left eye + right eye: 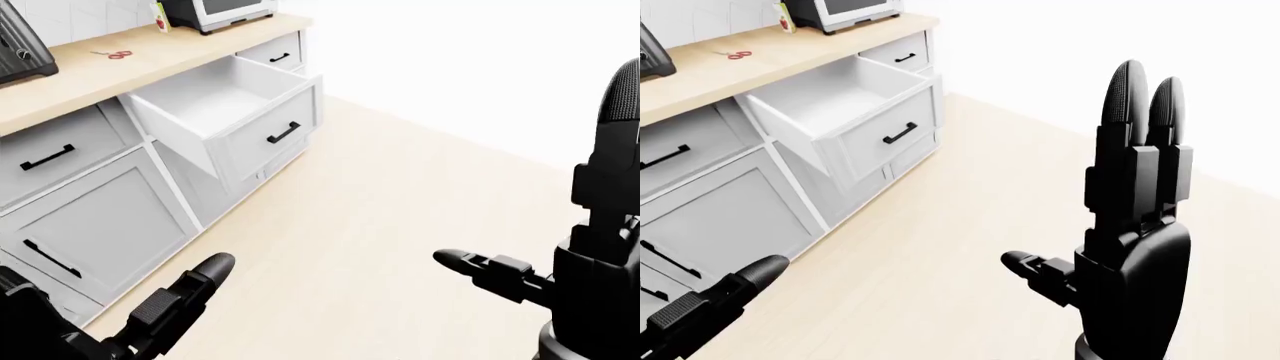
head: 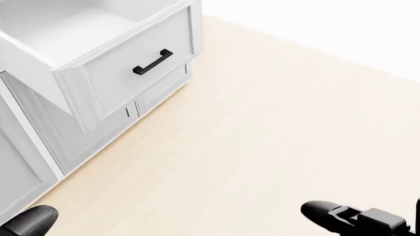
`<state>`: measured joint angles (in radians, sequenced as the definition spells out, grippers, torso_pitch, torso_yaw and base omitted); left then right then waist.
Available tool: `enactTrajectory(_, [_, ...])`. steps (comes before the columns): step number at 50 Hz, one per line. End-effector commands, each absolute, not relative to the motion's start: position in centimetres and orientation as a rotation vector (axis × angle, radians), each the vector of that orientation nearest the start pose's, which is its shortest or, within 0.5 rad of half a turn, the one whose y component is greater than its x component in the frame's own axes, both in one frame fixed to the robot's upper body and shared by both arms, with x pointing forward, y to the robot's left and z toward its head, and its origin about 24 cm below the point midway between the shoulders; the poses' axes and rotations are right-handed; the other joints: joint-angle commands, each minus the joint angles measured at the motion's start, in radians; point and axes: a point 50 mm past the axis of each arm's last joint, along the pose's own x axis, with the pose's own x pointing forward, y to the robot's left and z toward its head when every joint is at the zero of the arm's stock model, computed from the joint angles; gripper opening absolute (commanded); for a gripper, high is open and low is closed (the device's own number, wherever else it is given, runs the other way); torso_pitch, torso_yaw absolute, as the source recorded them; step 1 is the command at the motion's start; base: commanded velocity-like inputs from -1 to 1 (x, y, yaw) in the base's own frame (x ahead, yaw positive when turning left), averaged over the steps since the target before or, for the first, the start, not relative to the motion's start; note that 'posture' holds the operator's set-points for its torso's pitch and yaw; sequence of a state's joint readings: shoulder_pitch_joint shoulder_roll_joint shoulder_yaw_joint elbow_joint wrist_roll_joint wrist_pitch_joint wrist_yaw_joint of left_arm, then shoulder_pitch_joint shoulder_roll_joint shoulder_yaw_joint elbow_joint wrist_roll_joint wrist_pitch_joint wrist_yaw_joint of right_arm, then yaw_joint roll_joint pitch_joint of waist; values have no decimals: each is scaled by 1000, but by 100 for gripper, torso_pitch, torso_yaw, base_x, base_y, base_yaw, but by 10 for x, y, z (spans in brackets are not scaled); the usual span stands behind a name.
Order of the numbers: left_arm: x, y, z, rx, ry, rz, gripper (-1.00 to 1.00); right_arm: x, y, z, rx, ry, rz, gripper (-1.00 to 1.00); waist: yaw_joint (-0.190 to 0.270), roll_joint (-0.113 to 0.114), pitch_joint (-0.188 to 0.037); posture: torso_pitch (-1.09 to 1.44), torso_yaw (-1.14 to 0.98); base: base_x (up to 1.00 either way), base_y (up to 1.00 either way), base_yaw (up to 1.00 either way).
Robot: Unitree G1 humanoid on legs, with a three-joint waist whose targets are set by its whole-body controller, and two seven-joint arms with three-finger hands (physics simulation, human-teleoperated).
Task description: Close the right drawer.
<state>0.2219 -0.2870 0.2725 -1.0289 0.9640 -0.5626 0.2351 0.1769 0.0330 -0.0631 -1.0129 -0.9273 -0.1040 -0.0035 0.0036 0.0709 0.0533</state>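
The right drawer (image 1: 268, 126) is white with a black handle (image 1: 284, 133) and stands pulled far out from the cabinet, empty inside. It fills the top left of the head view (image 2: 124, 69). My right hand (image 1: 1135, 225) is raised at the right of the right-eye view, fingers straight up and thumb out, open and empty, well away from the drawer. My left hand (image 1: 185, 296) shows at the bottom left of the left-eye view, fingers extended, open and empty, below the cabinets.
A wooden counter (image 1: 90, 79) carries red scissors (image 1: 117, 54), a microwave (image 1: 220, 11) and a dark appliance (image 1: 20, 45). Closed drawers (image 1: 45, 154) and cabinet doors (image 1: 85, 225) stand left of the open drawer. Light wood floor (image 1: 400, 210) spreads right.
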Motion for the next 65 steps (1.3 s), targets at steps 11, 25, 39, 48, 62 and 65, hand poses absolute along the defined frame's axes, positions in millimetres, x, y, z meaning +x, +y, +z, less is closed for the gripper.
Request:
enactTrajectory(11, [107, 153, 231, 950, -1144, 736, 100, 139, -155, 227, -928, -867, -468, 100, 1, -90, -12, 0, 0, 0, 0, -27])
enactTrajectory(25, [106, 153, 231, 951, -1146, 736, 100, 139, -155, 227, -928, -864, -466, 100, -4, -20, -2, 0, 0, 0, 0, -27])
enactTrajectory(39, [106, 153, 231, 950, -1143, 735, 100, 139, -155, 227, -929, -864, -465, 100, -4, -150, -31, 0, 0, 0, 0, -27])
enactTrajectory(48, [106, 153, 231, 950, -1143, 733, 100, 139, -155, 227, -929, -863, -464, 100, -5, -73, 1, 0, 0, 0, 0, -27])
enactTrajectory(62, [106, 153, 230, 951, -1144, 733, 100, 140, -155, 226, -927, -863, -465, 100, 1, -73, -11, 0, 0, 0, 0, -27])
enactTrajectory(65, [106, 153, 230, 951, -1143, 731, 100, 140, -156, 226, -926, -862, -465, 100, -3, -147, -31, 0, 0, 0, 0, -24])
